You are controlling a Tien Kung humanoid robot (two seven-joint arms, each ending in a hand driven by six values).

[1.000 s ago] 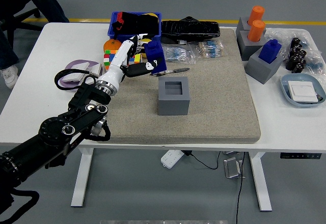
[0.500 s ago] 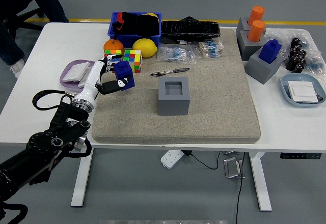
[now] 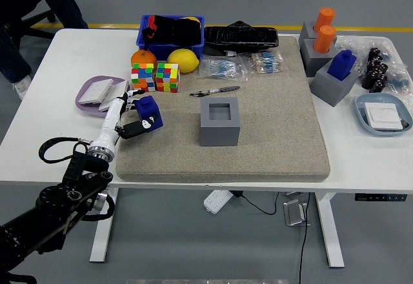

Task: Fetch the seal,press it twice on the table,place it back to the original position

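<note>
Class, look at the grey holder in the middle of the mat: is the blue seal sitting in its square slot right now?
No. The grey holder has an empty slot, and the blue seal is in the left hand near the mat's left edge.

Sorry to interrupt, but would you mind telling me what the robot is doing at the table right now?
The robot's left hand is holding a blue seal over the left part of the grey mat, near the two puzzle cubes. The grey holder in the middle of the mat stands empty, its square slot open, so the seal has been fetched from it and is not yet back. The right arm is out of view. A person's legs show at the far left corner, not touching anything.
</note>
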